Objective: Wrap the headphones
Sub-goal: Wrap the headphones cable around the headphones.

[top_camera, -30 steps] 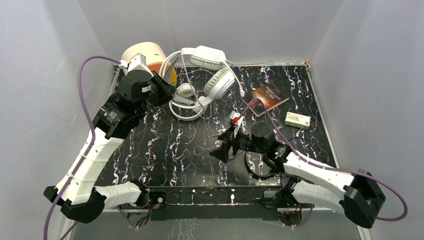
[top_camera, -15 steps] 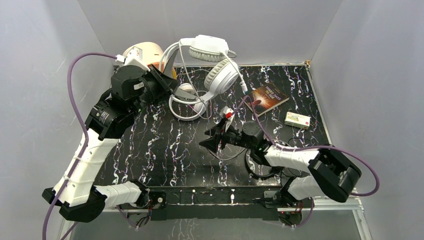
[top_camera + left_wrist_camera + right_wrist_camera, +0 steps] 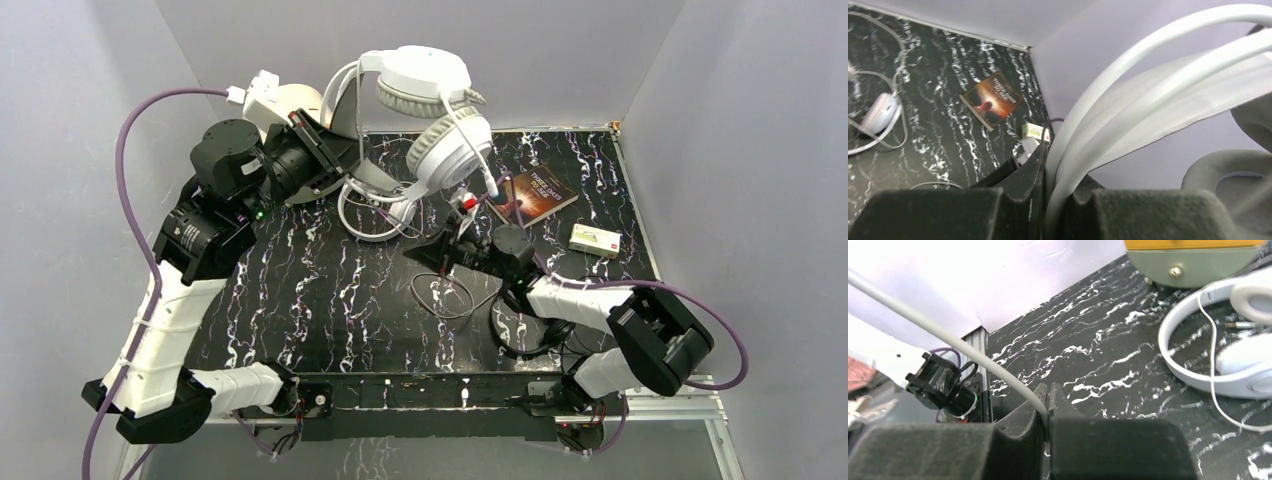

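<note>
Higher than a moment ago, the big white headphones (image 3: 425, 72) are hanging in the air over the back of the bench (image 3: 300, 300). The left end effector (image 3: 335, 150) is squeezing their headband (image 3: 1173, 100) tight. They are looking puffy, with fat pale ear pads. The slimmer white headphones (image 3: 372, 208) are lying flat on the bench just below. The right end effector (image 3: 425, 255), wide apart a moment ago, is now pinching a thin pale cord (image 3: 948, 337). I am guessing the wrapping is only starting. Next, the cord is needing to go round and round the big pair without slipping loose.
</note>
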Controlling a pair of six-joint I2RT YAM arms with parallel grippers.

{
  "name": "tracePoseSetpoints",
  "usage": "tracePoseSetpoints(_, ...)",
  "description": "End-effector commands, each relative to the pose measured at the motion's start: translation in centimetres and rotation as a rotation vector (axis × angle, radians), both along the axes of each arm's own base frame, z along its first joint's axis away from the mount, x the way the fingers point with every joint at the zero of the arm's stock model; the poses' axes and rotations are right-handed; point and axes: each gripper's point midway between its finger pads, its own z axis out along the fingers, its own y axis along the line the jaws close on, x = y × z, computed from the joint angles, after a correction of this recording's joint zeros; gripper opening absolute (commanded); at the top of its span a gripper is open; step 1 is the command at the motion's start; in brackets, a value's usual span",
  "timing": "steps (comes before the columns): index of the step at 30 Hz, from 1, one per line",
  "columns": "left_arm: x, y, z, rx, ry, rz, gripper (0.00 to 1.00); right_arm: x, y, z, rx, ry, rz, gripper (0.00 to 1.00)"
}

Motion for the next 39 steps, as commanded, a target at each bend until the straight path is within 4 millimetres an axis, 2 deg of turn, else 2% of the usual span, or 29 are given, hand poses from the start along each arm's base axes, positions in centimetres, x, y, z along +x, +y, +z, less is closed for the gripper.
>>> tracePoseSetpoints(1, -4.8, -1.5, 8.2, -0.116, -0.232, -0.239, 0.0, 2.9, -2.7, 0.1, 0.04, 0.096, -0.003, 0.0)
tracePoseSetpoints(3, -6.0, -1.5, 8.5, -0.067, -0.265, -0.292, 0.0, 3.3, -4.3, -0.4, 0.021, 0.14, 0.029, 0.0)
tracePoseSetpoints(5, -6.5, -0.8, 6.8, 0.024, -0.231, -0.29, 0.0, 3.2, -5.8, -0.6, 0.001, 0.168, 0.047, 0.0)
tracePoseSetpoints(7, -5.9, 1.2, 5.1, 0.111, -0.182, -0.191, 0.0, 2.4, -7.2, -0.7, -0.037, 0.172, 0.066, 0.0)
tracePoseSetpoints(9, -5.0, 3.9, 4.0, 0.162, -0.156, -0.039, 0.0, 0.5, -8.0, -1.0, -0.094, 0.156, 0.119, 0.0)
tracePoseSetpoints(10, -4.6, 5.1, 3.9, 0.163, -0.155, 0.029, 0.0, -1.4, -8.2, -1.1, -0.108, 0.154, 0.189, 0.0)
tracePoseSetpoints(13, -3.6, 8.1, 4.6, 0.109, -0.192, 0.215, 0.0, -5.7, -8.8, -1.5, -0.098, 0.163, 0.337, 0.0)
tracePoseSetpoints(16, -2.9, 9.1, 5.2, 0.035, -0.227, 0.302, 0.0, -9.0, -9.0, -2.7, -0.1, 0.169, 0.42, 0.0)
tracePoseSetpoints(18, -2.2, 9.0, 5.3, 0.004, -0.233, 0.322, 0.0, -10.9, -8.7, -3.1, -0.111, 0.167, 0.491, 0.0)
tracePoseSetpoints(21, -1.2, 8.7, 5.2, -0.008, -0.226, 0.344, 0.0, -12.4, -8.8, -4.0, -0.142, 0.221, 0.561, 0.0)
tracePoseSetpoints(23, -1.2, 8.5, 5.4, 0.005, -0.235, 0.334, 0.0, -11.1, -8.7, -5.4, -0.2, 0.263, 0.466, 0.0)
tracePoseSetpoints(25, -1.6, 8.3, 5.4, 0.016, -0.231, 0.31, 0.0, -8.7, -8.9, -7.1, -0.265, 0.283, 0.302, 0.0)
tracePoseSetpoints(27, -2.4, 7.6, 5.2, 0.015, -0.229, 0.251, 0.0, -6.9, -9.4, -7.9, -0.28, 0.315, 0.21, 0.0)
tracePoseSetpoints(30, -4.6, 5.1, 4.5, 0.028, -0.246, 0.054, 0.0, -4.9, -9.6, -7.6, -0.254, 0.338, 0.196, 0.0)
tracePoseSetpoints(32, -6.8, 2.6, 3.4, 0.055, -0.255, -0.139, 0.0, -3.2, -9.5, -7.2, -0.257, 0.35, 0.19, 0.0)
tracePoseSetpoints(34, -9.0, 0.3, 1.3, 0.109, -0.255, -0.351, 0.0, -1.4, -9.5, -6.6, -0.261, 0.368, 0.186, 0.0)
tracePoseSetpoints(36, -11.8, -1.8, -2.1, 0.161, -0.197, -0.598, 0.0, 0.7, -9.5, -5.8, -0.26, 0.391, 0.164, 0.0)
tracePoseSetpoints(38, -12.7, -2.2, -6.0, 0.246, -0.123, -0.711, 0.0, 3.1, -9.6, -4.5, -0.259, 0.423, 0.132, 0.0)
tracePoseSetpoints(39, -12.4, -1.8, -7.9, 0.31, -0.099, -0.718, 0.0, 3.9, -9.7, -4.1, -0.264, 0.451, 0.125, 0.0)
